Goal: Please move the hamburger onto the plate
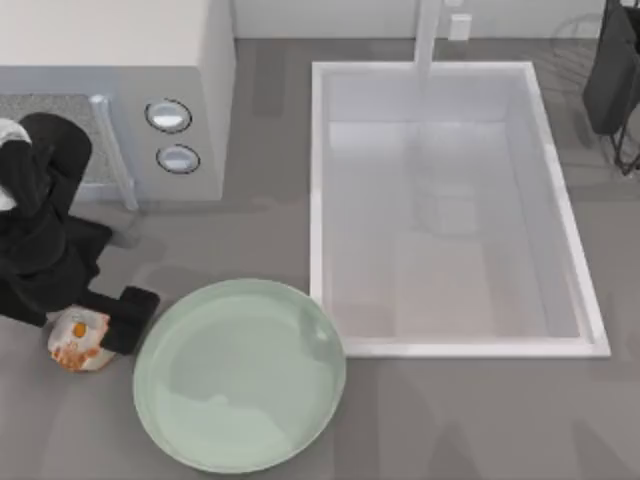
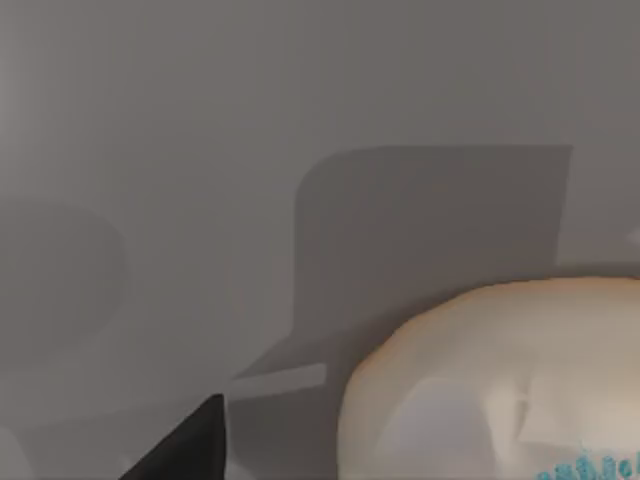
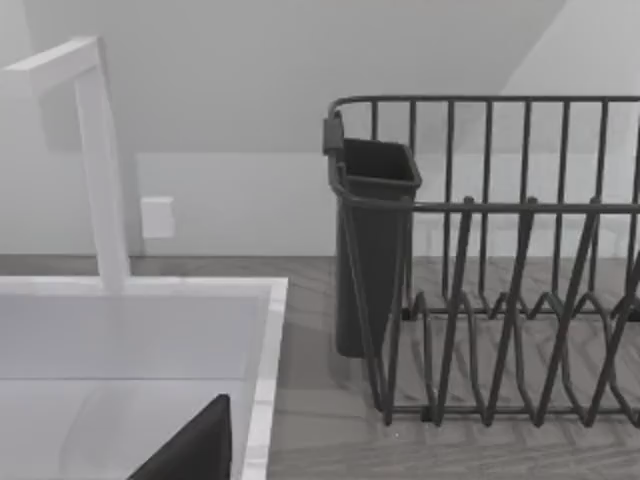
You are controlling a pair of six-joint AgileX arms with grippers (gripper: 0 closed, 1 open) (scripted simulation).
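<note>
The hamburger [image 1: 78, 347], a small cream lump with orange blotches, lies on the grey counter just left of the plate [image 1: 240, 375]. The plate is a large pale mint-green dish near the front edge. My left gripper [image 1: 93, 328] is down over the hamburger and open. One black finger [image 1: 128, 318] stands between hamburger and plate rim. In the left wrist view the hamburger [image 2: 500, 380] looms close, with a gap between it and a fingertip [image 2: 190, 450]. My right gripper [image 1: 612, 70] is parked off to the front right, open.
A white sink basin [image 1: 450, 345] with a faucet [image 1: 428, 35] fills the middle right, its corner close to the plate. A white appliance with two round knobs [image 1: 170, 115] stands at the back left. A dark dish rack [image 3: 500, 270] stands at the back right.
</note>
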